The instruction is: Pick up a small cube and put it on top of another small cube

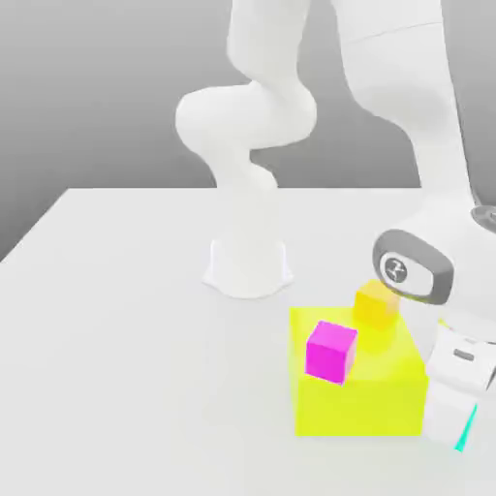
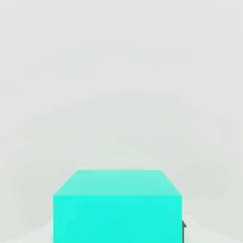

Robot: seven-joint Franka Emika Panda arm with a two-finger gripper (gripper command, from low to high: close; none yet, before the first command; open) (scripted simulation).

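Gripper closed around the plain-faced small teal cube.

The arm hides most of the teal cube, at four o'clock from the yellow block; its base is cut off in the hand view.

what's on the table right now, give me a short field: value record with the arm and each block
arm: bent low at the exterior view's right, beside the yellow block
fingers: shut on the teal cube
yellow block: big, on the table
magenta cube: in front of the yellow block's top, contact unclear
orange cube: at the yellow block's far edge
stacking: not yet done
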